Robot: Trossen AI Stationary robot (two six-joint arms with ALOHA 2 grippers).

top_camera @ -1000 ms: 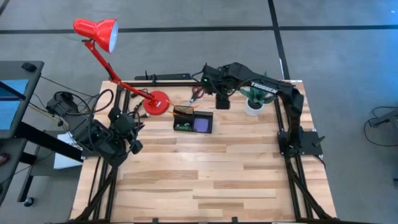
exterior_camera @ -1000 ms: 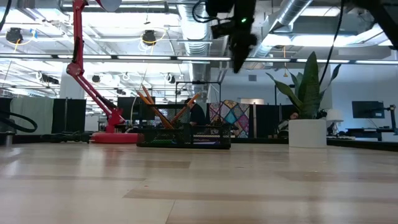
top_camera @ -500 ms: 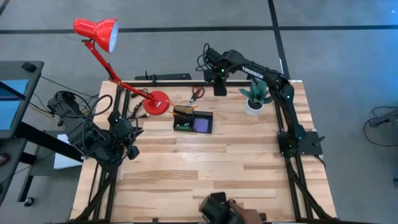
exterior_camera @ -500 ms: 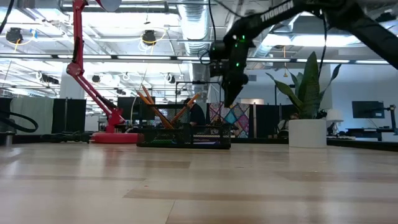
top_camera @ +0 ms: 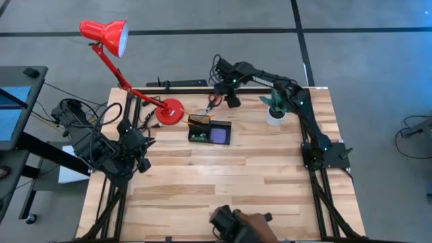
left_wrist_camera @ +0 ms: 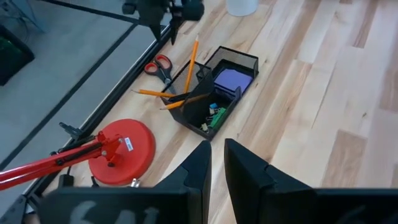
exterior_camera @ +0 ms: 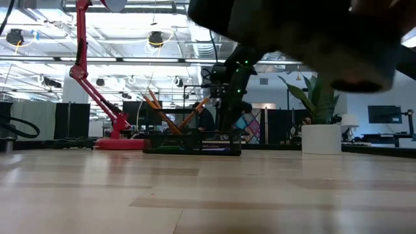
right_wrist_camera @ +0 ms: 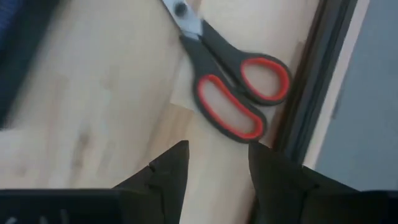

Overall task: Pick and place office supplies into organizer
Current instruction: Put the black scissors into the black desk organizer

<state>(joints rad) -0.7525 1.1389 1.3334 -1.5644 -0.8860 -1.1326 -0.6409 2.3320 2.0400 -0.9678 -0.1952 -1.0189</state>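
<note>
Your right gripper (right_wrist_camera: 213, 163) has its fingers (right_wrist_camera: 169, 167) spread, with a clear gap between the two dark tips, and they hold nothing. Just ahead of them lie the red-handled scissors (right_wrist_camera: 233, 93), flat on the worktop (top_camera: 223, 182) at its far edge, against the dark rail, handles toward the rail and blades pointing back toward the organizer (top_camera: 210, 131). From above, that gripper (top_camera: 231, 101) hangs just beside the scissors (top_camera: 212, 102), not yet touching them.

The step in hand looks like the approach for the scissors, the one supply outside the tray. The organizer already carries orange pencils (left_wrist_camera: 188, 70) leaning out of its taller section, a purple notepad (left_wrist_camera: 233, 79) and a few small binder clips (left_wrist_camera: 216, 115).

Next you need to bring the spread fingers down across the handles or the pivot and close there; the rail stands close, so leave room for the outer finger.

Your left gripper (left_wrist_camera: 216, 163) waits over the near-left part of the worktop, fingers (left_wrist_camera: 198, 169) pressed nearly together on nothing. A dark blurred shape covers the top of the low view; I cannot tell what it is.
</note>
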